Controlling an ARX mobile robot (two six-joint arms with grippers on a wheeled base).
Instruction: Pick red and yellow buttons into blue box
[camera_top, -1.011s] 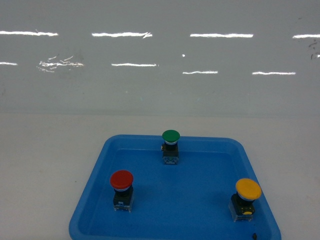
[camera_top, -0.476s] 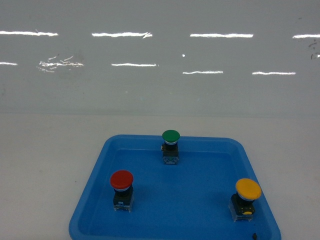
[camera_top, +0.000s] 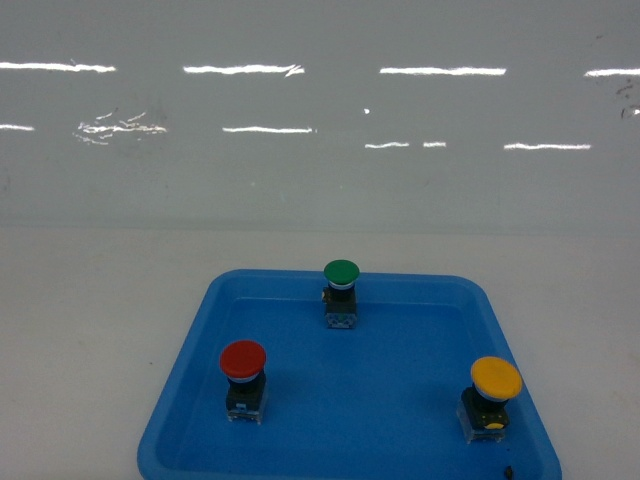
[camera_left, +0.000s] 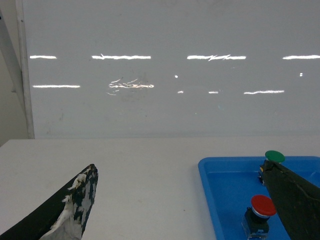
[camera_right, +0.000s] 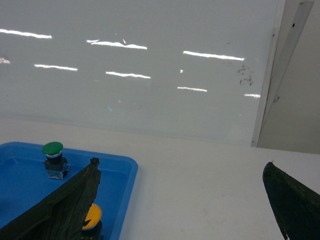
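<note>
Red button (camera_top: 243, 360) sits upright near the front-left corner of the shallow blue tray (camera_top: 400, 420), yellow button (camera_top: 495, 378) near its front-right corner, green button (camera_top: 341, 272) by the back edge. Both left gripper (camera_left: 180, 200) and right gripper (camera_right: 185, 200) hang spread wide, grasping nothing, above the white table (camera_top: 90, 330).

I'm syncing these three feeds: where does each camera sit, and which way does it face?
Head: rides high on the robot, slanting down at the blue tray and the wall; no body shows.
Left wrist: low, left of the tray, facing the wall; the open left claw frames it.
Right wrist: low, right of the tray, facing the wall; the open right claw frames it.
Shared: the green button.
</note>
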